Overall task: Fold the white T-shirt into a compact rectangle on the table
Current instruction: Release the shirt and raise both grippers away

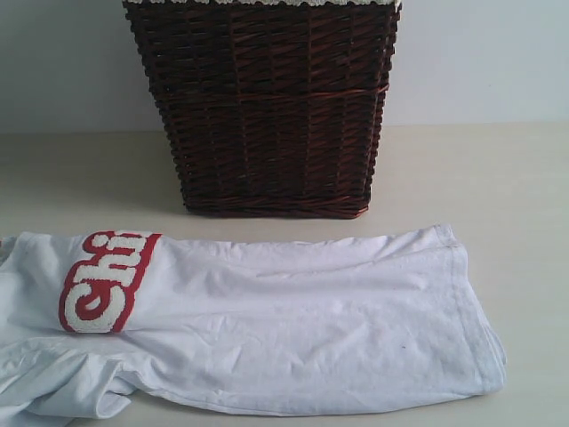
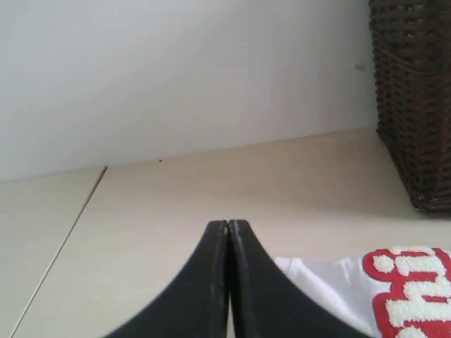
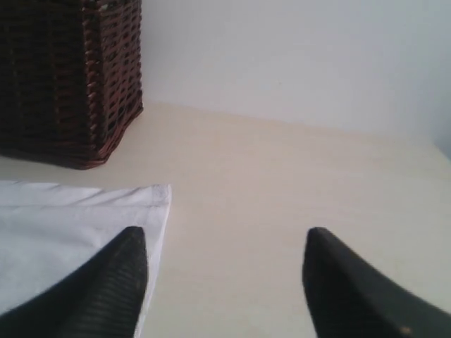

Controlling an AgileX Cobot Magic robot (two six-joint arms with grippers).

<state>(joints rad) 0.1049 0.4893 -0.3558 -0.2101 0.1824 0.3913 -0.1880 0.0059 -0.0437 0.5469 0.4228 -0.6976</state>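
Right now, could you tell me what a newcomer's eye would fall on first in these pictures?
The tall dark brown wicker basket at the back of the pale cream table catches the eye first. In front of it lies the crumpled white cotton T-shirt, its fuzzy red-outlined lettering at the left of the exterior view. The left claw is shut near the lettering, while the right claw stands open by the shirt's edge.

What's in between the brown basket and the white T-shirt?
Nothing: only a thin bare strip of table separates the basket from the T-shirt. The exterior view shows it best.
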